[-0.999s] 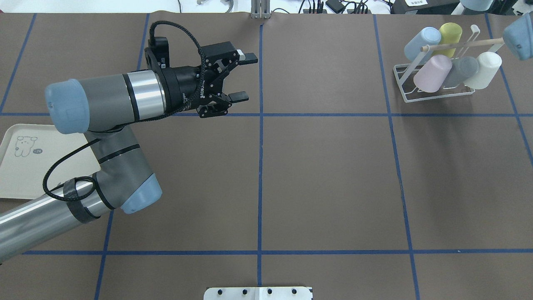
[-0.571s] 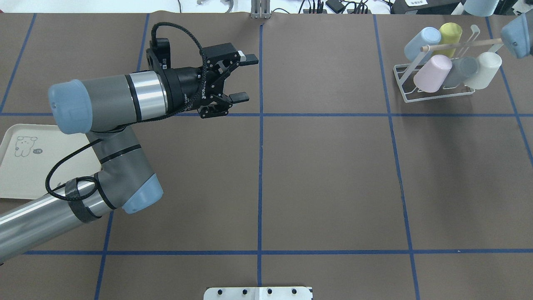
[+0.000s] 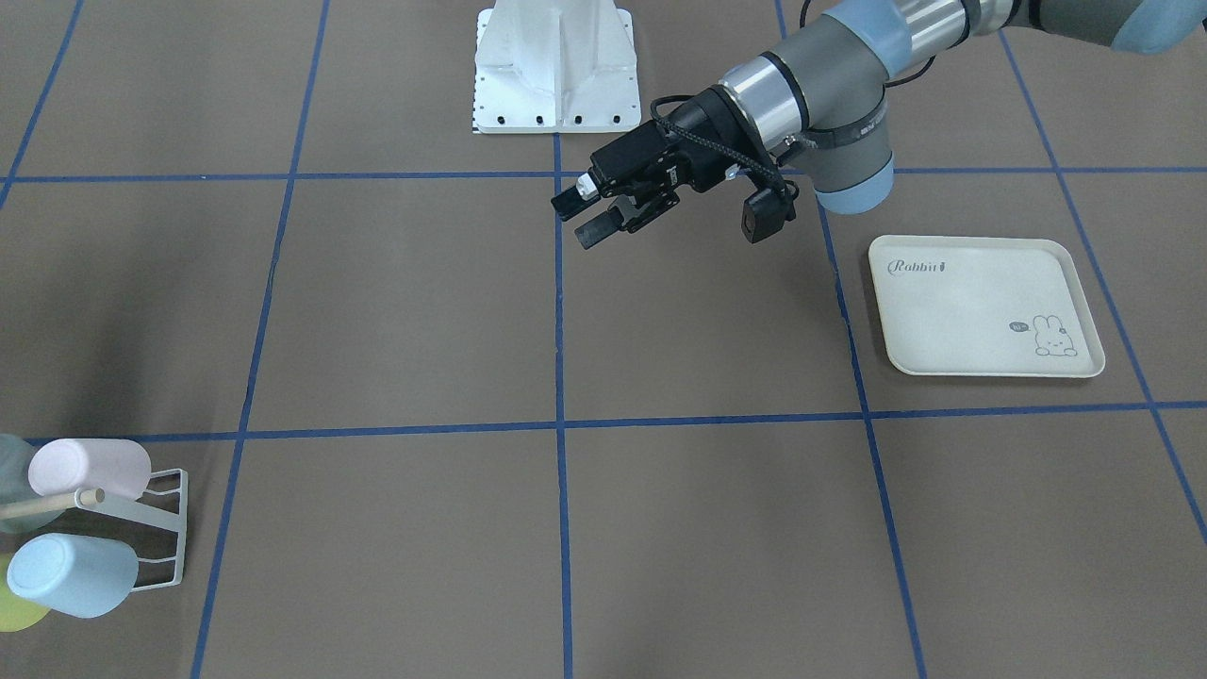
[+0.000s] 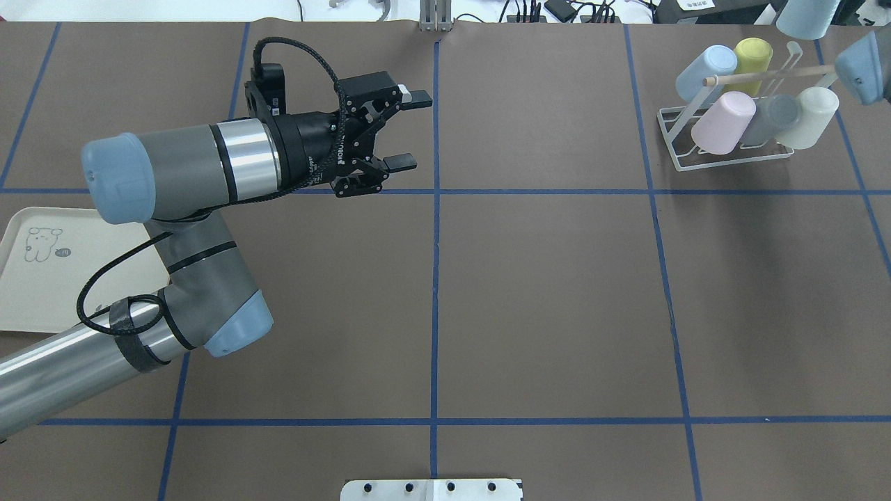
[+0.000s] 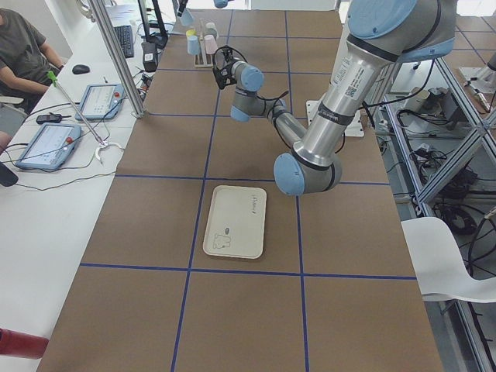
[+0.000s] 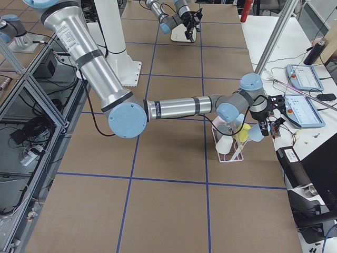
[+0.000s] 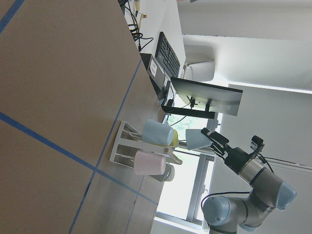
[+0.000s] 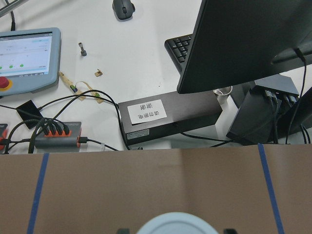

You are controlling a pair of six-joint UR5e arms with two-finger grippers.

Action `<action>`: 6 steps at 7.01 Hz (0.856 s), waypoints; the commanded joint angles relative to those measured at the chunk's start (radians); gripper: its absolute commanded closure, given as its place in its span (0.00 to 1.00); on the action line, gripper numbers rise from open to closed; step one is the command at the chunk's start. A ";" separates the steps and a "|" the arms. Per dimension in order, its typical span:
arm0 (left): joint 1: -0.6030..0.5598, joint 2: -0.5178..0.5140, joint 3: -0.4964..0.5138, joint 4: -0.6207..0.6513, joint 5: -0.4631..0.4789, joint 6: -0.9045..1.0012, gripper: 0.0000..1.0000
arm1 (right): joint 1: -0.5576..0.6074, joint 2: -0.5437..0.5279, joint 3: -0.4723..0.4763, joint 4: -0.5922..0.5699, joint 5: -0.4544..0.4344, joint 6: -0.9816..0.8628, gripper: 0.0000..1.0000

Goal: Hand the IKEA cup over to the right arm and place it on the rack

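Note:
The IKEA cup point(image 7: 196, 139) is light blue and hangs in the air just past the rack, with my right gripper point(image 7: 208, 139) shut on it. In the overhead view only the cup's bottom point(image 4: 802, 17) shows at the top right edge. Its rim point(image 8: 176, 225) fills the bottom of the right wrist view. The white wire rack point(image 4: 724, 158) with a wooden dowel stands at the far right and carries several cups, among them pink point(image 4: 722, 122), yellow and cream ones. My left gripper point(image 4: 412, 130) is open and empty, held above the table's far middle.
A cream rabbit-printed tray point(image 3: 985, 306) lies on the table near the left arm's elbow. Beyond the table's far edge are a monitor point(image 8: 253, 39), a keyboard, cables and a control tablet. A person sits at the side desk in the exterior left view.
The cup in my right gripper has come slightly further into the overhead view at the top right. The left gripper has stayed in place, still open.

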 commanded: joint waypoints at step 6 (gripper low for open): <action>-0.002 0.000 -0.002 0.000 0.000 0.000 0.01 | -0.018 -0.029 0.000 0.004 0.000 -0.003 1.00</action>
